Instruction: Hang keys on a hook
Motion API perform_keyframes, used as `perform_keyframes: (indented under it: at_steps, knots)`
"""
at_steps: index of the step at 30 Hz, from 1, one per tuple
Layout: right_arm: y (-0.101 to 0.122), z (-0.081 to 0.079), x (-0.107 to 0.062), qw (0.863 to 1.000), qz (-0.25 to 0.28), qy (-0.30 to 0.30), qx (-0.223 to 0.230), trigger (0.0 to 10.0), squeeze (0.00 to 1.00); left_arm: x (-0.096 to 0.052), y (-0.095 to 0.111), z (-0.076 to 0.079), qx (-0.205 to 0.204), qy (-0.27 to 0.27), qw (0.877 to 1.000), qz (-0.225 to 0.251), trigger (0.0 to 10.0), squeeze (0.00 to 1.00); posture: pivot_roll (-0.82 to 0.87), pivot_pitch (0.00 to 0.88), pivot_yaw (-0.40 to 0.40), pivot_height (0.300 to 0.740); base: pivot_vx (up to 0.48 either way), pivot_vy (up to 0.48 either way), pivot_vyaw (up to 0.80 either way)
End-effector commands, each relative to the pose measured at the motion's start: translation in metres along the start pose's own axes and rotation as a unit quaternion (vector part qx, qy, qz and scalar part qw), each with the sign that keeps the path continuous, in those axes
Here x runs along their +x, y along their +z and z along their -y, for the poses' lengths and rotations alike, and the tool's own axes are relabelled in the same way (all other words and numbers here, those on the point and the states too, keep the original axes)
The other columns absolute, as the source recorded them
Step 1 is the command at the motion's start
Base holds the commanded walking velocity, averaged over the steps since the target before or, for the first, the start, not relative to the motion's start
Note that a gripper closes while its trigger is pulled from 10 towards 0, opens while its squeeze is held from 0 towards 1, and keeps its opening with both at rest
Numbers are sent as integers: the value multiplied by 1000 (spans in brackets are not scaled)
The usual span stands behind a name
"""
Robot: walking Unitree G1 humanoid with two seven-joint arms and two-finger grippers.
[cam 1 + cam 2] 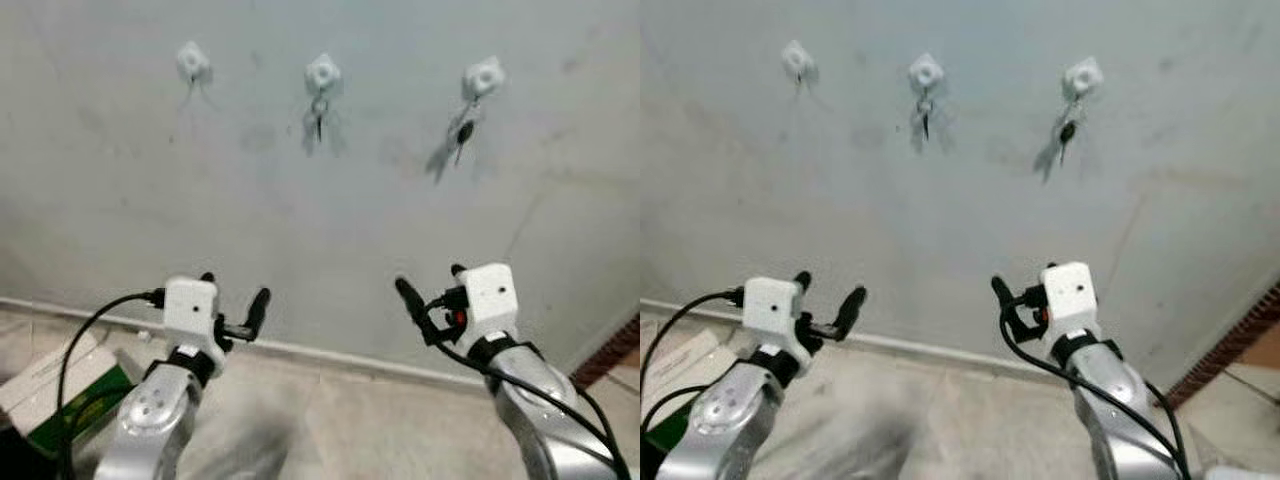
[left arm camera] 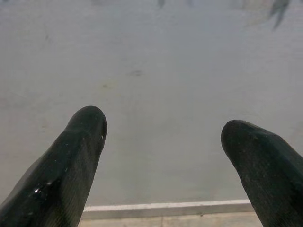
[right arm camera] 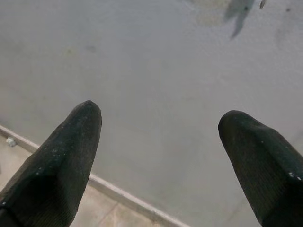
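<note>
Keys are seen already hung on the wall (image 1: pixel 320 220): one set (image 1: pixel 318 118) under the middle hook (image 1: pixel 323 72), another set (image 1: pixel 461 135) under the right hook (image 1: pixel 483 76), each dangling with its long axis roughly vertical. The left hook (image 1: pixel 192 61) is bare but for what looks like a thin shadow or cord beneath it; which of the two cannot be told. Taking the middle hook as landmark, both grippers are held well below it, near the skirting line. The left gripper (image 1: pixel 232 305) is placed below and to its left, the right gripper (image 1: pixel 428 292) below and to its right. Fingers (image 2: pixel 71 165) of both are spread apart and nothing is held between them. By judgement, the bare hook is nearer to the left arm, and no key is carried for it.
</note>
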State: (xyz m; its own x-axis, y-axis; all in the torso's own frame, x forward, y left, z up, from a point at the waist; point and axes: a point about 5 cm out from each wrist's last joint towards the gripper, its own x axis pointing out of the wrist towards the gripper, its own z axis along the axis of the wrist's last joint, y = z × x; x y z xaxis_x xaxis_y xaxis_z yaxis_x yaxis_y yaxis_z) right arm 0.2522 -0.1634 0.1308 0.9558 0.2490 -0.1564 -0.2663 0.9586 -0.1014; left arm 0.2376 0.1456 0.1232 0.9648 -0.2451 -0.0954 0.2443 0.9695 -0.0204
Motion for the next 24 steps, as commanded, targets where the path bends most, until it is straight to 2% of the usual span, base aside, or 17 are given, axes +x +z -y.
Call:
perform_keyframes:
  at_steps: [1, 7, 17, 24]
  knots:
    - [2, -4, 1, 1000, 5, 8, 2, 10000, 0, -2, 0, -4, 7, 7, 1000, -3, 10000, 0, -1, 24, 24, 740, -266, 0, 0]
    - [1, -3, 0, 1000, 3, 7, 1, 10000, 0, -2, 0, -4, 7, 6, 1000, -3, 10000, 0, -2, 25, 25, 740, -260, 0, 0]
    - [1, -4, 0, 1000, 1, 5, 3, 10000, 0, 0, 0, -5, -4, 8, 1000, -6, 10000, 0, -4, 26, 27, 740, 0, 0, 0]
    - [1, -4, 1, 1000, 1, 4, 2, 10000, 0, 1, 1, -6, -8, 5, 1000, -5, 10000, 0, -5, 21, 28, 740, 0, 402, 0]
